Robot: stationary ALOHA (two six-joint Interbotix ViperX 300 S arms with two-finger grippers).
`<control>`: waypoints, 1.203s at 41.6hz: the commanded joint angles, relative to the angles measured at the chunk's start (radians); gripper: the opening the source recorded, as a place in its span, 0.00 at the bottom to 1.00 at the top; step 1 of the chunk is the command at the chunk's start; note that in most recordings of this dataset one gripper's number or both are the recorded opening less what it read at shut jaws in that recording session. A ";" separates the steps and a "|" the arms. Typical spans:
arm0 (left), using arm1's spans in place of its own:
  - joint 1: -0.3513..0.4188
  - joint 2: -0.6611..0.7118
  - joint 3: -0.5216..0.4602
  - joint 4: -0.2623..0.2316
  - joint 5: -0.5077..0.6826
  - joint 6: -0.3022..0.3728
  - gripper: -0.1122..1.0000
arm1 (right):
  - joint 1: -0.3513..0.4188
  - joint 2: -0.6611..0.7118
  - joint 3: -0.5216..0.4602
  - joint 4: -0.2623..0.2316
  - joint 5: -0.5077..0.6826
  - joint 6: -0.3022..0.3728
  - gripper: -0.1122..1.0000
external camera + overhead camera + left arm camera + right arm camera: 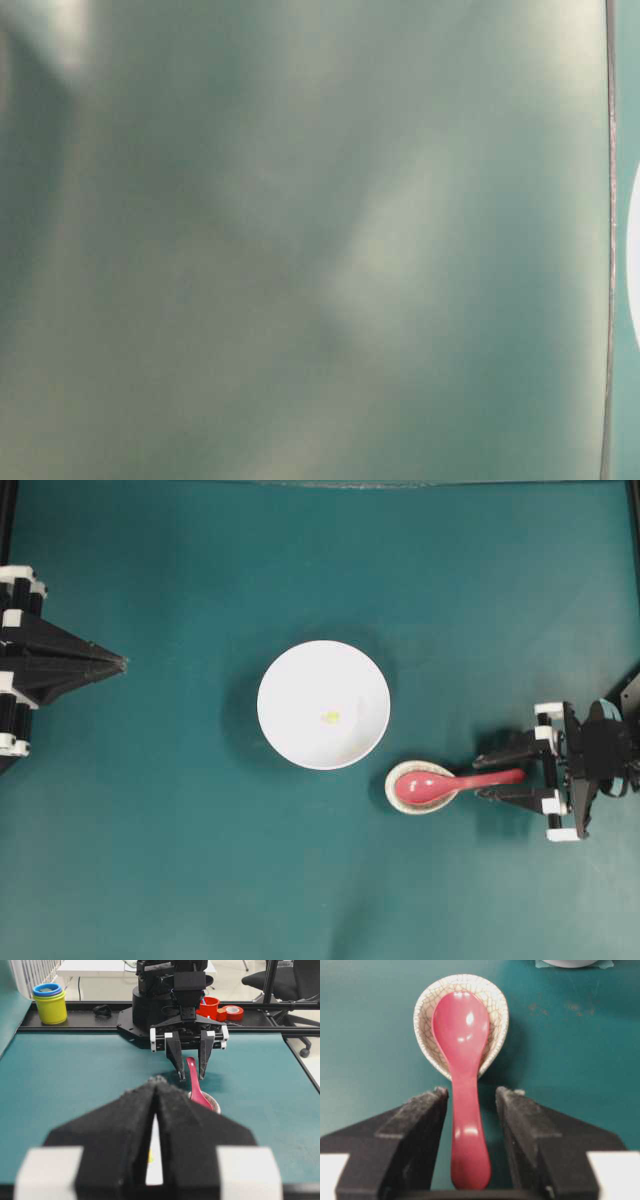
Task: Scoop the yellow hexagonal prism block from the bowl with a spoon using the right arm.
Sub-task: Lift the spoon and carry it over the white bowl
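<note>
The yellow hexagonal prism block (330, 717) lies near the middle of the white bowl (290, 680), a tiny bright speck on the bare floor of the dish, touching nothing else. The bowl sits on the teal table (180, 860), and just beside its lower right edge is a small crackle-glazed spoon rest (492, 1000) holding the pink-red spoon (462, 1025) — scoop nested in the rest, handle pointing away from the bowl toward the right arm (600, 745). The right gripper (470, 1097) has its two dark fingers spread wide on either side of the handle; the right wrist view shows a gap on both sides, so the spoon is straddled but not squeezed. Well apart, at the far left of the overhead view, the left gripper (118, 663) points toward the bowl with its fingers pressed together to a point, nothing between them. The table-level view is a blurred teal-grey wash that shows nothing usable.
</note>
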 commanded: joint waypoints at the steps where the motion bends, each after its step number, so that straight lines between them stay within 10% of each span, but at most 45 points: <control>1: 0.000 0.005 -0.018 0.002 -0.005 0.002 0.10 | 0.005 -0.009 -0.006 0.002 -0.011 0.002 0.56; 12: 0.000 0.005 -0.018 0.003 -0.005 0.002 0.10 | 0.005 -0.011 -0.009 0.002 -0.008 0.002 0.55; 21: 0.000 0.005 -0.018 0.003 -0.005 0.002 0.10 | 0.005 -0.009 -0.012 0.002 -0.008 0.000 0.28; 34: 0.000 0.003 -0.018 0.008 -0.005 0.009 0.10 | -0.009 -0.109 -0.026 0.000 0.025 -0.014 0.29; 50: 0.000 0.000 -0.020 0.008 0.012 0.011 0.10 | -0.186 -0.480 -0.143 0.000 0.529 -0.170 0.29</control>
